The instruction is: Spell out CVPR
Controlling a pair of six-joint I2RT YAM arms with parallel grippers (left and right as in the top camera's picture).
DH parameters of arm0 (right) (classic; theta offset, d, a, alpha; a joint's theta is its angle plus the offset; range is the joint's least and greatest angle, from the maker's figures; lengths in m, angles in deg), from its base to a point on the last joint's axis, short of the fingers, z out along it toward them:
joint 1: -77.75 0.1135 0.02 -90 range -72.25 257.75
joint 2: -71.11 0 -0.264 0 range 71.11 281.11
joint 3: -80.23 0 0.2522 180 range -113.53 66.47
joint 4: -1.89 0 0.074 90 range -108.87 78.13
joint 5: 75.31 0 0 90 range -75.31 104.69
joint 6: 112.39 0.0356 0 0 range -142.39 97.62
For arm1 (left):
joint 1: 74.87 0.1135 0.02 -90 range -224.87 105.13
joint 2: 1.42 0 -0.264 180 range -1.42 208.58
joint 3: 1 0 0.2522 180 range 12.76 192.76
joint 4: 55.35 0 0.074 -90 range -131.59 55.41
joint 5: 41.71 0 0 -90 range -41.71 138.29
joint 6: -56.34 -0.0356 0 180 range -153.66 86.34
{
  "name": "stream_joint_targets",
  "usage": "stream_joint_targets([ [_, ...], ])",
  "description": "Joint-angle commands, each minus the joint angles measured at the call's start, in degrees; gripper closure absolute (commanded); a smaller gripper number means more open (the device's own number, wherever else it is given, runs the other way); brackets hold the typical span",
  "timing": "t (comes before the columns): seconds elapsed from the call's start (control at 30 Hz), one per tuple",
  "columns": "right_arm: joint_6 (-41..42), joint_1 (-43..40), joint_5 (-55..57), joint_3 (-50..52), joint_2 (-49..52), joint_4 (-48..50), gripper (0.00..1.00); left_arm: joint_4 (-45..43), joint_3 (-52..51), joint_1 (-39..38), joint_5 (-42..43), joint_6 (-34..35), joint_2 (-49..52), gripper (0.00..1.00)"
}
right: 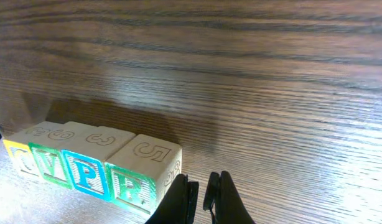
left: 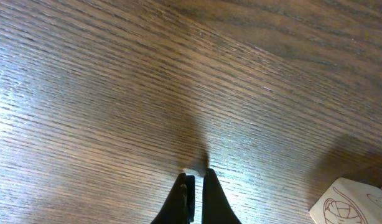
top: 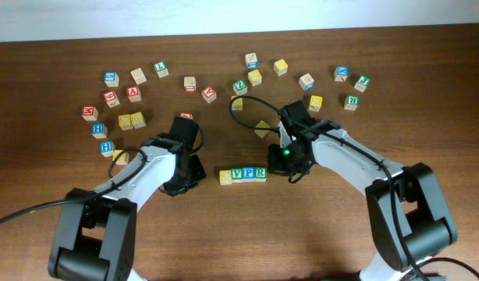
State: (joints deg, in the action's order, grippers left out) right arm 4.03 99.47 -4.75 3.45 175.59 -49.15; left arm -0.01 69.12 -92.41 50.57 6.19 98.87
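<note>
Row of four small wooden letter cubes point(top: 243, 174) lies near the middle of the brown wood-grain surface point(top: 247, 234), faces touching, reading C, V, P, R.

Right tool point(right: 203, 180): clenched, nothing between the fingers, low over the surface just beside the green-lettered R cube point(right: 138, 177) at the row's end. Contact cannot be told.

Left tool point(left: 197, 177): clenched, empty, tips close to bare wood. Pale wooden cube with a red line drawing point(left: 353, 202) sits nearby, apart from it.

Other coloured letter cubes point(top: 255, 76) lie scattered along the far side.
</note>
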Motion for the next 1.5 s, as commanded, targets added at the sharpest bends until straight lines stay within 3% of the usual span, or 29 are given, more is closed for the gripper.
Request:
stream_joint_targets([
  [0.0,0.7,0.1,-1.4,-0.7,0.2,0.2,0.96,0.1,-0.2,0.2,-0.8,-1.0,0.4,1.0],
  [0.53,0.7,1.9,-0.9,-0.7,0.2,2.1,0.96,0.1,-0.2,0.2,-0.8,-1.0,0.4,1.0],
  [0.67,0.7,1.8,4.2,-0.7,0.2,2.1,0.95,0.2,-0.2,0.2,-0.5,-1.0,0.4,1.0],
  [0.87,0.7,-0.5,10.1,-0.7,0.2,0.5,0.93,4.2,-0.2,-6.1,9.3,-3.3,0.4,1.0],
  [1.0,0.7,-1.7,10.1,-0.7,0.2,-0.2,0.92,2.5,-0.2,-10.7,9.3,-3.0,0.4,1.0],
  [1.47,0.7,-1.7,10.1,-0.7,0.2,-0.2,0.91,-3.6,-0.2,-10.7,6.7,-3.0,0.4,1.0],
])
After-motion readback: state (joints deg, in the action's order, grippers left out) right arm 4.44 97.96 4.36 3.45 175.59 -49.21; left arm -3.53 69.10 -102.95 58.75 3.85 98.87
